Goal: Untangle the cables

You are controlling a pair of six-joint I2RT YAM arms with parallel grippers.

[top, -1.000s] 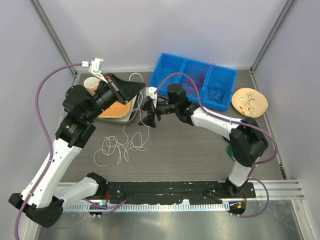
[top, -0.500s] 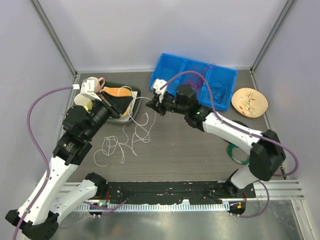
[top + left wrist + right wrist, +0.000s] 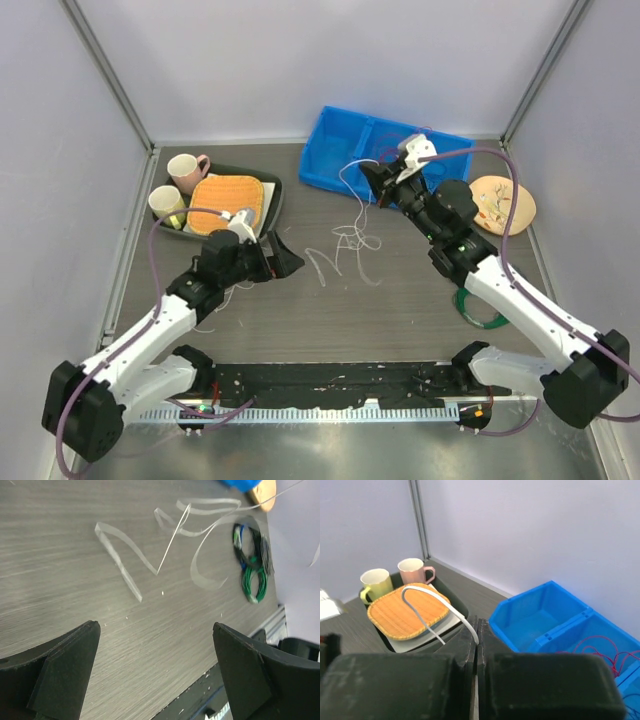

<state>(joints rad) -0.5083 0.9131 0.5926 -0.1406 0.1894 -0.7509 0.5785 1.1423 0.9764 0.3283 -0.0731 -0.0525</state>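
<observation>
- Since the previous frame, the left gripper [image 3: 285, 262] has been lowered from the tray [image 3: 272, 187] to some way above the table [image 3: 400, 320], left of centre.
- The right gripper [image 3: 372, 178] has been carried right and far, and is now at the near edge of the blue bin [image 3: 330, 150].
- The white cable [image 3: 340, 240] has been dragged from the left of the table to the centre, where its loose loops lie flat.
- 2 strands of it are seen rising from those loops to the right gripper.
- In the right wrist view, the right gripper [image 3: 476, 625] is seen with its jaws pressed together on the white cable [image 3: 427, 594], which arches out above them.
- In the left wrist view, the left gripper [image 3: 155, 627] is seen with its jaws spread wide and nothing between them; the white cable [image 3: 120, 545] lies on the table beyond.
- Red cables [image 3: 615, 652] are seen in a right compartment of the blue bin [image 3: 540, 610].
- An orange mat [image 3: 225, 205], a pink mug [image 3: 187, 170] and a yellow mug [image 3: 165, 203] are held on the tray at far left.
- A plate [image 3: 505, 200] is set at far right.
- A green coil [image 3: 478, 310] lies at near right, beside the right arm; darker coils are seen touching the green coil [image 3: 252, 585] in the left wrist view.
</observation>
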